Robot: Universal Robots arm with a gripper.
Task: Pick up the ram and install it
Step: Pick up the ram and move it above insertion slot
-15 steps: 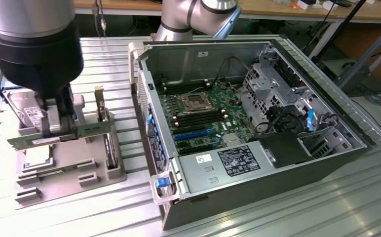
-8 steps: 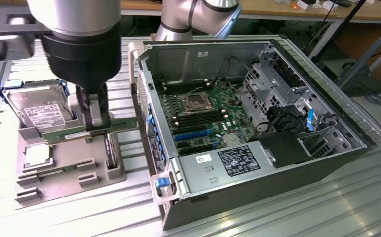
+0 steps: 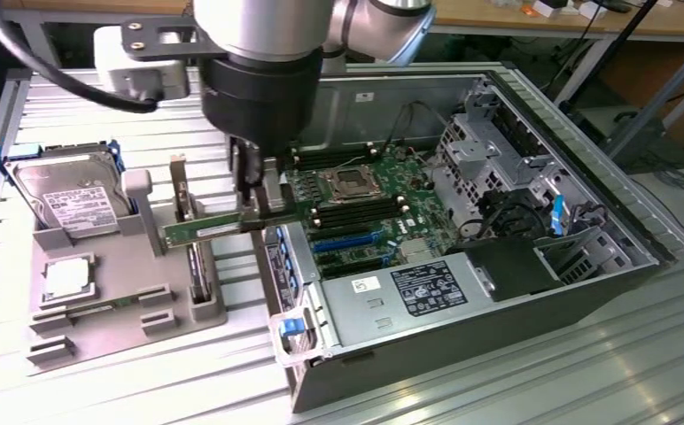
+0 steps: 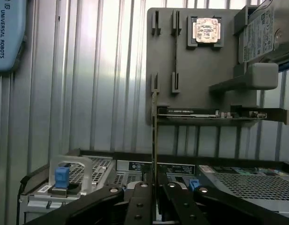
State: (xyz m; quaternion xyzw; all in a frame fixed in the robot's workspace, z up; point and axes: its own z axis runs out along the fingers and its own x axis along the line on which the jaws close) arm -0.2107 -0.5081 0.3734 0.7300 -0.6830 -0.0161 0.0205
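Cut off above the wrist at the exterior view's top. Just a thin edge-on line for the ram (image 4: 154, 136) in the wrist view, chips impossible to make out, its middle buried between the fingers (image 4: 140, 201). Points straight down, gripper (image 3: 251, 215) pinching the green ram near its middle, holding it level over the edge of the grey tray (image 3: 129, 257), beside the open computer case (image 3: 437, 354), apart from the motherboard (image 3: 377, 208).
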